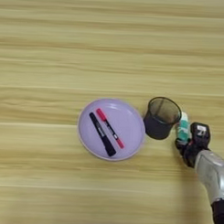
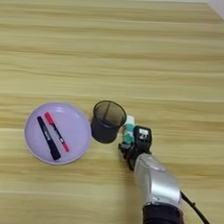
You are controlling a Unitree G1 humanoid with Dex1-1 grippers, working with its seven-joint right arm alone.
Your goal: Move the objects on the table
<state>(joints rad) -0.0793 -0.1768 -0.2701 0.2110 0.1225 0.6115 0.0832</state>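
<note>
A black wire-mesh pen cup (image 1: 161, 118) stands upright on the table (image 1: 111, 50), just right of a lilac plate (image 1: 132, 115). On that plate lie a slim black marker (image 1: 102, 134) and a red pen (image 1: 109, 128), side by side. Right beside the cup is a white glue stick with a green label (image 2: 129, 127), its lower end between the black fingers of my right gripper (image 2: 131, 143). The gripper is shut on the glue stick, and the silver forearm (image 2: 156, 179) comes in from the bottom right. The glue stick's top reaches about the height of the cup's rim.
The lilac plate (image 2: 76, 126) nearly touches the cup's left side. A black cable (image 2: 197, 213) trails from the forearm at the bottom right. Bare wood stretches across the far half of the table.
</note>
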